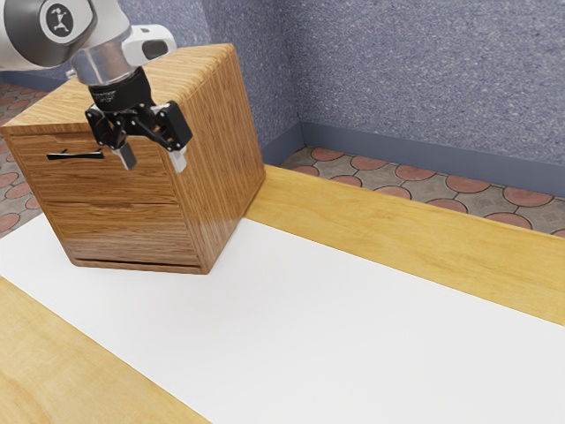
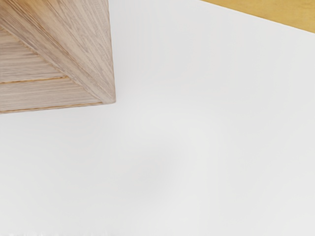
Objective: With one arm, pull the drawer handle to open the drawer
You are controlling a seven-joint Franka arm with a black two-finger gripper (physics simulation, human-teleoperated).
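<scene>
A wooden cabinet (image 1: 150, 150) stands on the white table mat at the exterior view's left. Its upper drawer (image 1: 97, 177) carries a thin dark handle (image 1: 75, 155) near the top left of the front and sits flush with the cabinet face. My black gripper (image 1: 154, 162) hangs in front of the cabinet's front right corner, to the right of the handle, with its fingers (image 1: 129, 157) spread apart and nothing between them. In the wrist view the cabinet's lower corner (image 2: 74, 69) stands over the white mat.
The white mat (image 1: 291, 318) runs across a wooden table (image 1: 415, 238). Behind the table are a tiled floor (image 1: 441, 185) and blue-grey walls (image 1: 424, 71). A lower drawer front (image 1: 124, 231) sits below the upper one.
</scene>
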